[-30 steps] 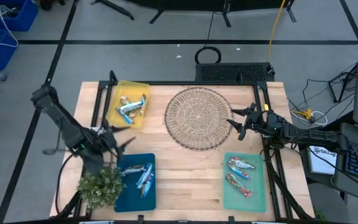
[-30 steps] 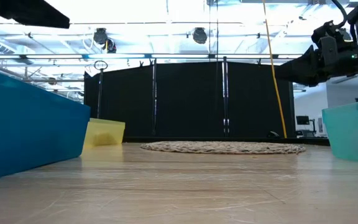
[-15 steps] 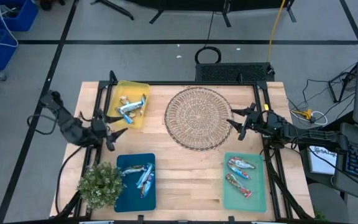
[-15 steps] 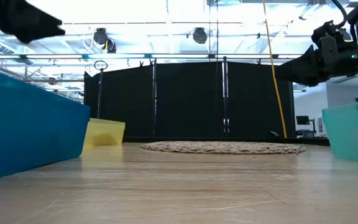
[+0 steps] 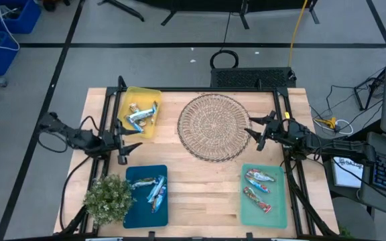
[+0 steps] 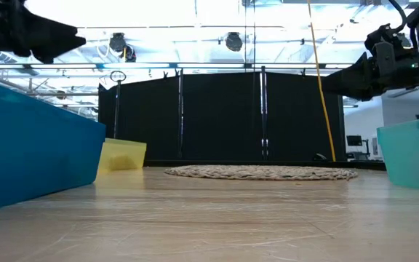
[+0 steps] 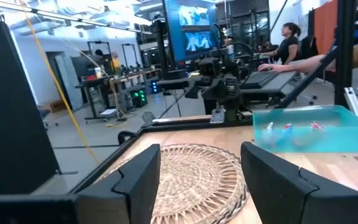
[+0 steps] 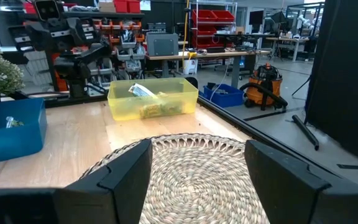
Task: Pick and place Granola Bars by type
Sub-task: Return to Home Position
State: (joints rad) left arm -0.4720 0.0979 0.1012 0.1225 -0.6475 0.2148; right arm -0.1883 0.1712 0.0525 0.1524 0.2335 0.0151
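Table | bars binned (low view: hidden) | left jaws spread beside yellow bin

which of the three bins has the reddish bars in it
The green bin on the right arm's side: its granola bars show red and orange wrappers. The yellow bin and blue bin hold bars with no red visible.
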